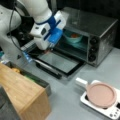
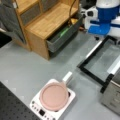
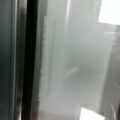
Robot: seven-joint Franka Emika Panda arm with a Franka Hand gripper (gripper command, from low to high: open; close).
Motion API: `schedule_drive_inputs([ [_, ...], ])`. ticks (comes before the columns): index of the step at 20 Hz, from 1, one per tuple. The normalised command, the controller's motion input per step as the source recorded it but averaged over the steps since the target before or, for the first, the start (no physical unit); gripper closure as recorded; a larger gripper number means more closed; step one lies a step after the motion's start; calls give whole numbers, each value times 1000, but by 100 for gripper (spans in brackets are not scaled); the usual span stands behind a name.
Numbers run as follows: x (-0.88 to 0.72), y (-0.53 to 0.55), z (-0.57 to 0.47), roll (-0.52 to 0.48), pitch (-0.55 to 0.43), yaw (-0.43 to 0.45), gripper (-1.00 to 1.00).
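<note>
The pincer (image 1: 48,48) hangs just over the oven (image 1: 95,32) door (image 1: 60,62), which lies dropped flat over the tabletop (image 1: 67,100), baring a bowl (image 1: 73,37) inside; its jaws are wide open; a pan (image 1: 101,95) sits well apart.

The arm (image 1: 37,12) reaches down, its gripper (image 1: 48,48) pointing downward, wrist bent.

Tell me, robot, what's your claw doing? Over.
Blue-and-white gripper low over the open black glass oven door. Teal bowl inside the silver toaster oven.
</note>
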Motion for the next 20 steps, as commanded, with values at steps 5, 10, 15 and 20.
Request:
schedule_drive_inputs([
  [5,82,41,75,138,95,73,-100],
  [10,223,-61,218,85,121,45,-100],
  [15,412,-20,352,-215,209,-37,-100],
  [20,485,-33,287,-395,331,-44,-100],
])
